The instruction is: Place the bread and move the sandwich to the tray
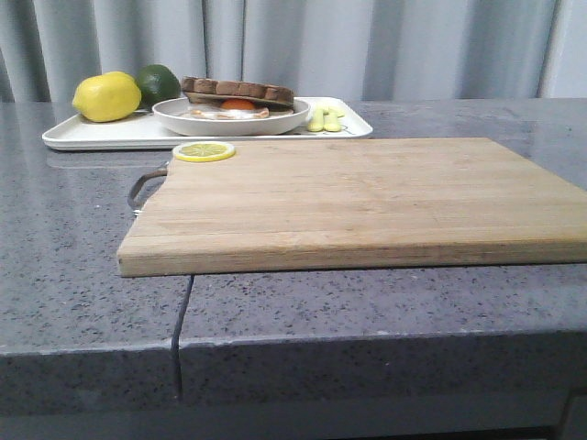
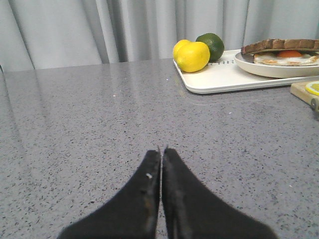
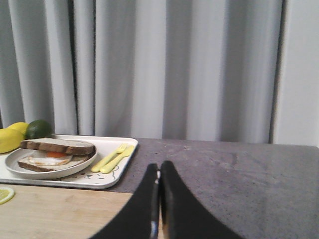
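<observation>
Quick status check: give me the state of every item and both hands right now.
left hand: shut, empty, above bare counter
right hand: shut, empty
sandwich: assembled, top slice on the egg, on the round plate
tray: holds plate, lemon, lime, yellow cutlery
cutting board: bare except lemon slice at its far left corner

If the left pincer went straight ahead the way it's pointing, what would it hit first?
Probably nothing soon: the shut left pincer points over bare counter toward the curtain; the tray lies off to one side.
</observation>
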